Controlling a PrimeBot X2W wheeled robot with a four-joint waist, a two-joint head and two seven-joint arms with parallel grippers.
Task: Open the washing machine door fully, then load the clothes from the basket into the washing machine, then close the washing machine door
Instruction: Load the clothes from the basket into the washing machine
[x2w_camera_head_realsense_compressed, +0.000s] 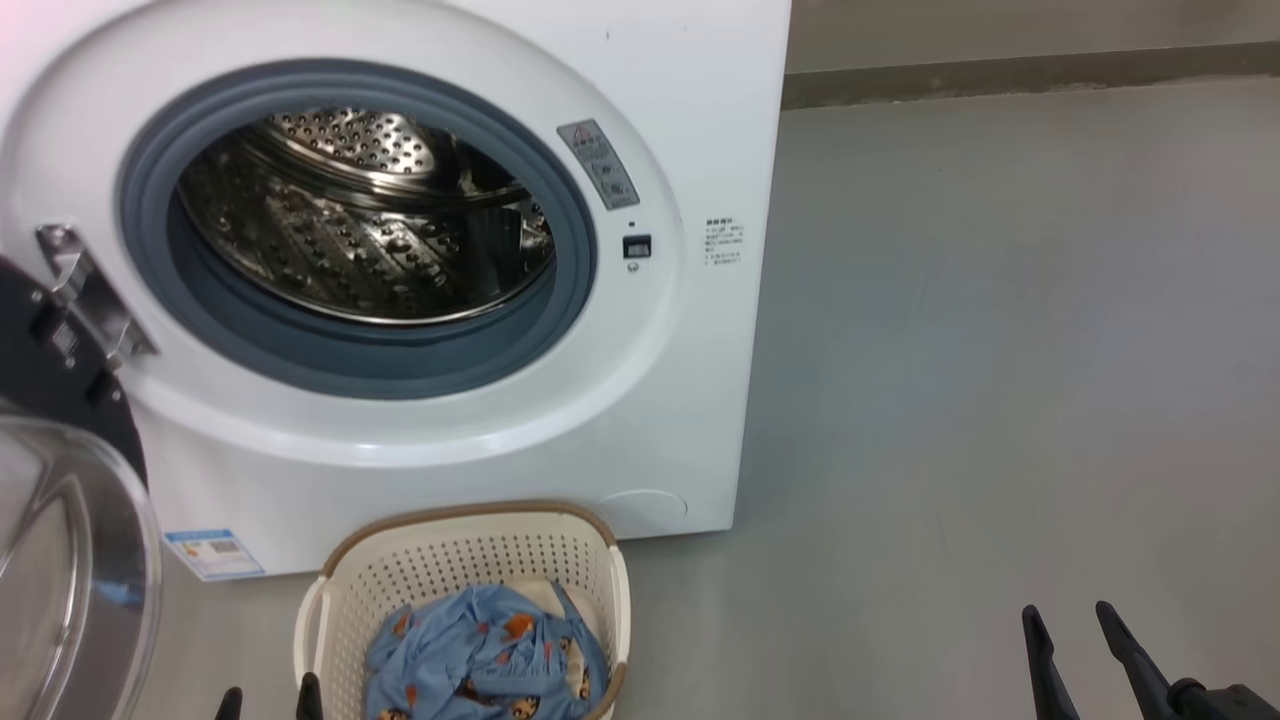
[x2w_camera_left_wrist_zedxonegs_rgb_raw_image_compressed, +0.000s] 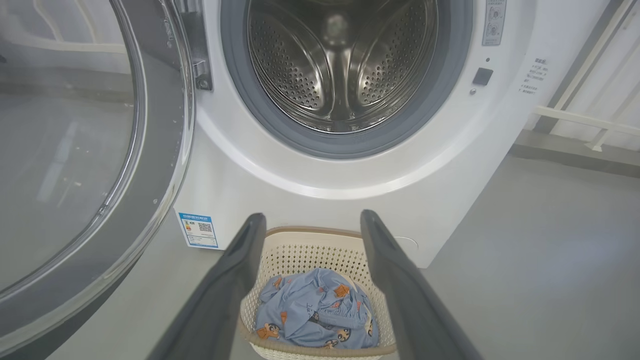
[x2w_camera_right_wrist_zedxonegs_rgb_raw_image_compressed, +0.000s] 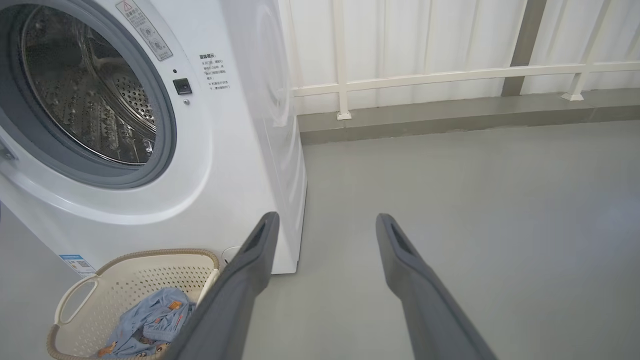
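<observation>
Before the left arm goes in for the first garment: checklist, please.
1. washing machine door swung aside, clear of the opening: ok.
2. drum empty, nothing lying in the opening: ok.
3. clothes lie in the basket, blue fabric on top and uncovered: ok.
4. left gripper open, empty, pointing toward the basket: ok.
5. right gripper open, empty, over bare floor beside the machine, out of the way: ok.
6. Number of pieces under the blue fabric: cannot tell.
</observation>
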